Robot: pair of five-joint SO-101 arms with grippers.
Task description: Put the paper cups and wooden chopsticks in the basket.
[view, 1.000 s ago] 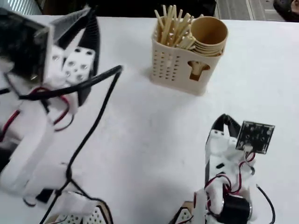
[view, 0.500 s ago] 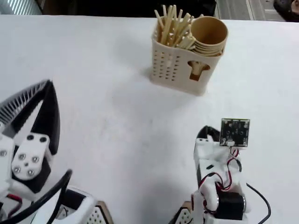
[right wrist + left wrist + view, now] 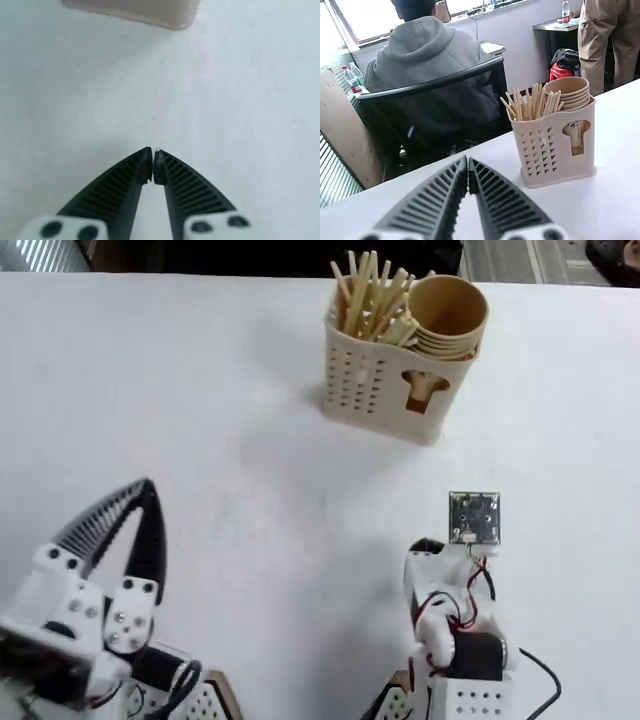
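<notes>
Basket [image 3: 385,390] is upper centre in the high view, with chopsticks [image 3: 368,300] upright and paper cups [image 3: 447,310] nested inside. Left tool [image 3: 468,160] and right tool [image 3: 152,154] are both pinched closed, holding nothing. I read the right tool as nearer, basket just up-frame.

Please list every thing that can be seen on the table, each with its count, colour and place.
cream perforated plastic basket: one, cream, upright at the far side of the table.
thin wooden chopsticks: one bundle, count unclear, pale wood, standing in the basket.
nested brown paper cups: one stack, count unclear, brown, in the basket beside the chopsticks.
white table: one, white, under everything.
left hand: one, black, shut, at the near side, pointing toward the basket.
right hand: one, black, shut, at the near side, over the table.
</notes>
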